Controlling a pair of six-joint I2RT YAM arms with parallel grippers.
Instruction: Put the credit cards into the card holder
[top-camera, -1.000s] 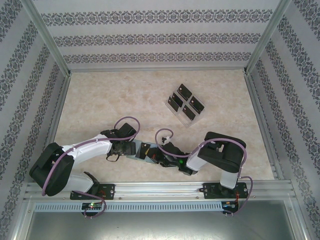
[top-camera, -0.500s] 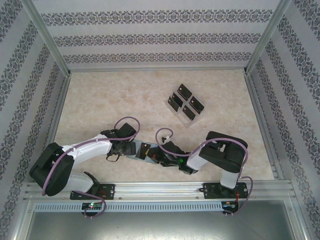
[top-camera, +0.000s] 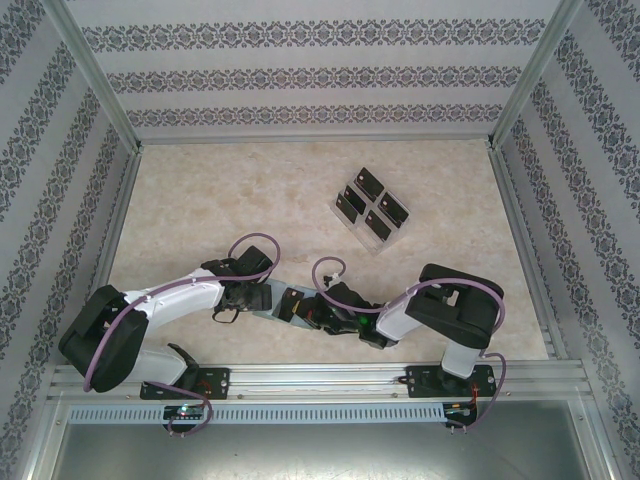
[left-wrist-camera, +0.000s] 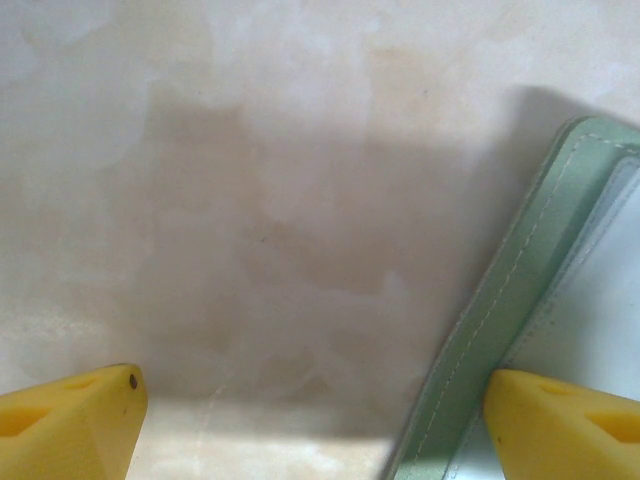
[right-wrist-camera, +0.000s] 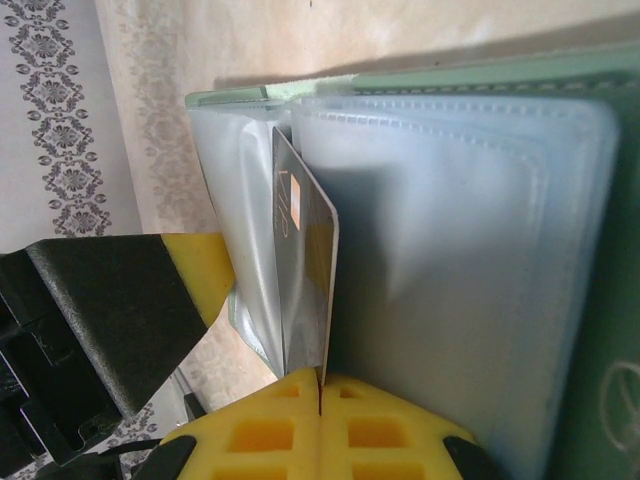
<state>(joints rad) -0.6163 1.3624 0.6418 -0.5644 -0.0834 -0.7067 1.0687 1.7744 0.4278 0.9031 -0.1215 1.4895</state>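
The grey-green card holder (top-camera: 271, 313) lies open near the front edge, between both grippers. My right gripper (right-wrist-camera: 320, 392) is shut on a credit card (right-wrist-camera: 308, 262). The card stands edge-on, its far end between the holder's clear sleeves (right-wrist-camera: 450, 250), with the green cover (right-wrist-camera: 610, 330) at the right. In the top view this gripper (top-camera: 298, 306) reaches in from the right. My left gripper (left-wrist-camera: 310, 430) is open, with its right fingertip (left-wrist-camera: 560, 420) resting on the holder's stitched green edge (left-wrist-camera: 520, 290) and its left fingertip over bare table. It (top-camera: 260, 297) sits at the holder's left end.
A clear plastic tray (top-camera: 384, 246) with several black credit cards (top-camera: 393, 209) sits right of centre, further back. Patterned walls and metal posts close in the table. The arm bases and rail run along the front edge.
The right arm's elbow has shifted slightly right and the gripper with the card has edged toward the holder. The left arm has stayed still.
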